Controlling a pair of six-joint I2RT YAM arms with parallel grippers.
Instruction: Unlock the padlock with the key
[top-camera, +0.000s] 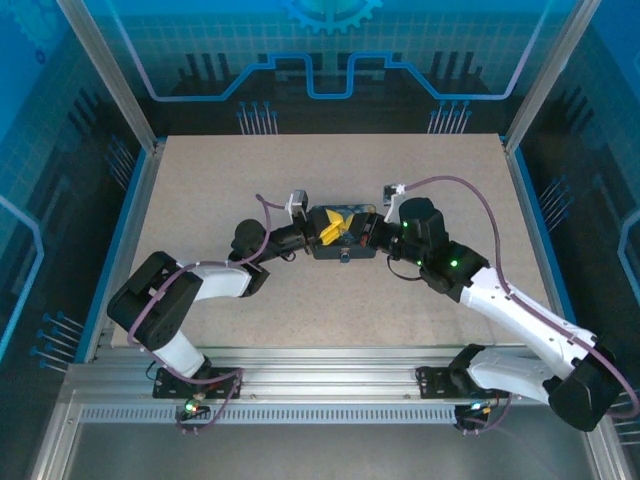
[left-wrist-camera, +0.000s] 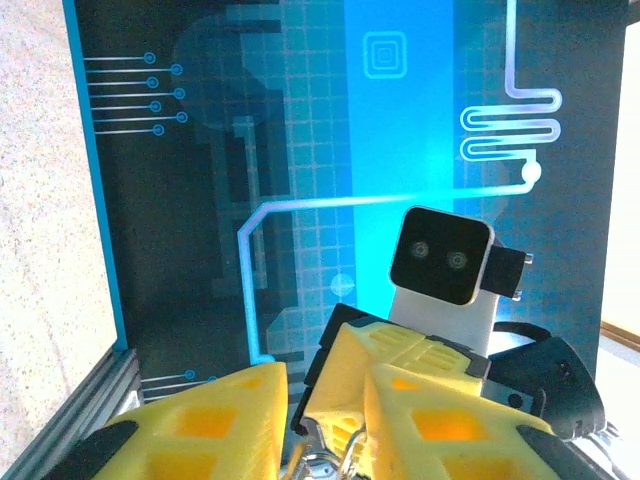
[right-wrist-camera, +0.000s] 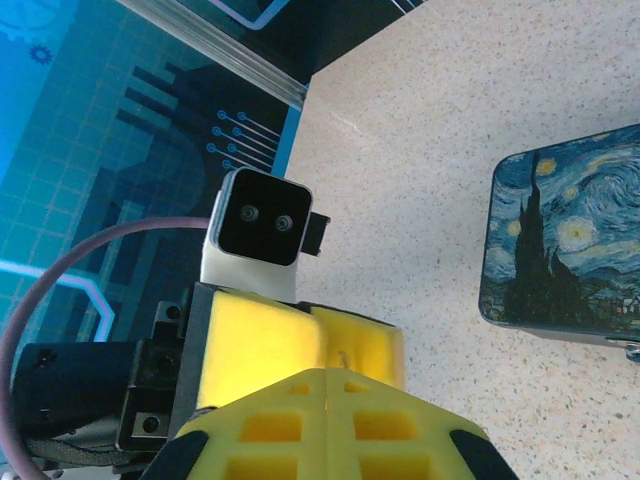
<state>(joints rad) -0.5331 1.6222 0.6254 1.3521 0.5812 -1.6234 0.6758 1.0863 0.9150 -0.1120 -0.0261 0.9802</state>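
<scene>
left pincer nearly together, padlock in its gap, grip unclear | right pincer closed, tips facing left's

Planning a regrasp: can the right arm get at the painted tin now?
Probably yes: the right pincer hangs beside the tin, whose lid lies bare on the table; only the left pincer, facing it, crowds things.

The left gripper and right gripper meet tip to tip, both arms stretched forward and bent inward. The left's fingers stand narrowly apart; the right's are pressed together.
</scene>
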